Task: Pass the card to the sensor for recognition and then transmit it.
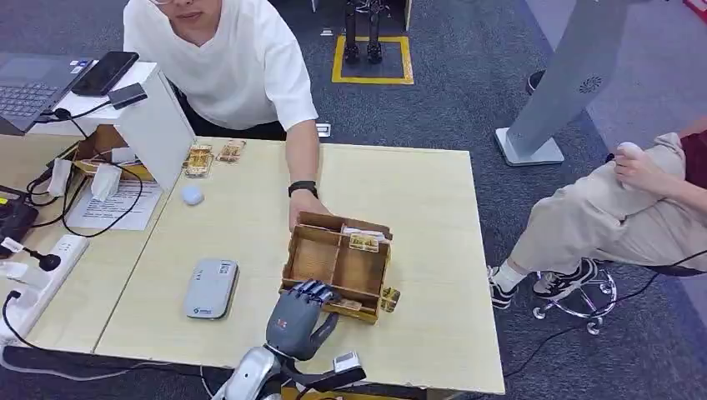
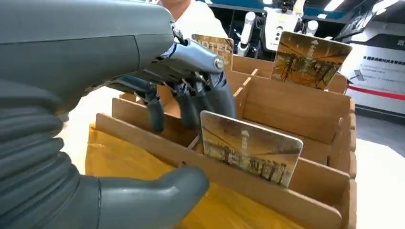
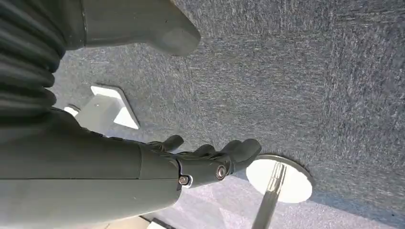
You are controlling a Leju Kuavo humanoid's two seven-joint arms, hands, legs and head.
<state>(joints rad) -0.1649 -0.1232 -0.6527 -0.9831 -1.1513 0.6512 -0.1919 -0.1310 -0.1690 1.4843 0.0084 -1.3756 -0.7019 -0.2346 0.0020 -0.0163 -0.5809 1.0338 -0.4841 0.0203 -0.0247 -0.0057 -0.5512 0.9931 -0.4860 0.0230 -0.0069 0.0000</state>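
Observation:
A wooden compartment box [image 1: 317,262] stands on the table, and a person's hand [image 1: 307,205] rests at its far edge. A gold picture card [image 2: 250,148] stands upright in the slot along the box's near wall [image 2: 267,193]. My left hand [image 1: 298,321] is at that wall, fingers [image 2: 191,98] reaching over into a compartment beside the card and thumb [image 2: 153,198] outside, gripping nothing. More cards [image 2: 310,59] lean at the far side. The grey-white sensor [image 1: 210,288] lies left of the box. My right hand [image 3: 205,164] hangs over the carpet, holding nothing.
A person sits behind the table; another sits on a stool [image 1: 575,292] at the right. A laptop [image 1: 29,87], phone [image 1: 104,73], cables and a power strip [image 1: 37,279] crowd the left side. Two cards [image 1: 198,160] and a white puck [image 1: 193,196] lie farther back.

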